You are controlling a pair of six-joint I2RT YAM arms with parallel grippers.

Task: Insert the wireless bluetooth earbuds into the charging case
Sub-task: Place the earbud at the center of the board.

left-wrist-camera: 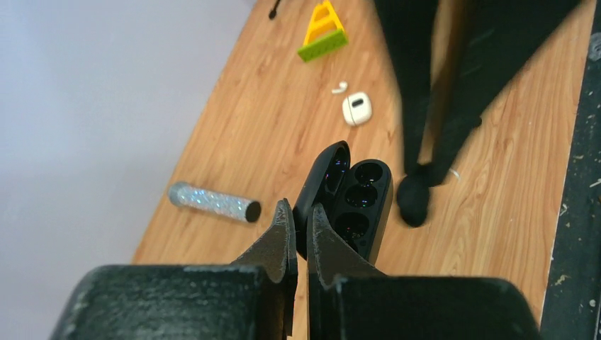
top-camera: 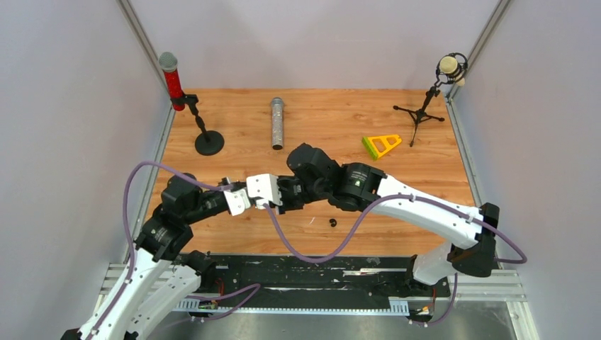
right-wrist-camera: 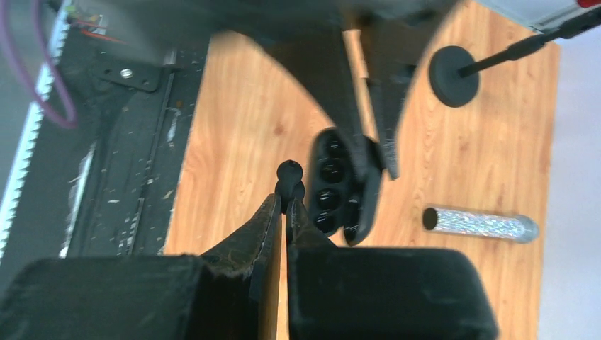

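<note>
Black earbud (right-wrist-camera: pixel 289 172) pinched in right tool (right-wrist-camera: pixel 285 203); second black earbud (top-camera: pixel 332 222) on table (top-camera: pixel 319 120); left tool (left-wrist-camera: pixel 300 214) clamps open case (left-wrist-camera: pixel 363 200).

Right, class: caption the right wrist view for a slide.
Right gripper pinches a black earbud beside the open black case.

My left arm (top-camera: pixel 145 280) bent in from the left, right arm (top-camera: pixel 425 209) stretched across, wrists nose to nose, left claw (left-wrist-camera: pixel 299 212) pinched tight, right claw (right-wrist-camera: pixel 285 202) pinched tight too
</note>
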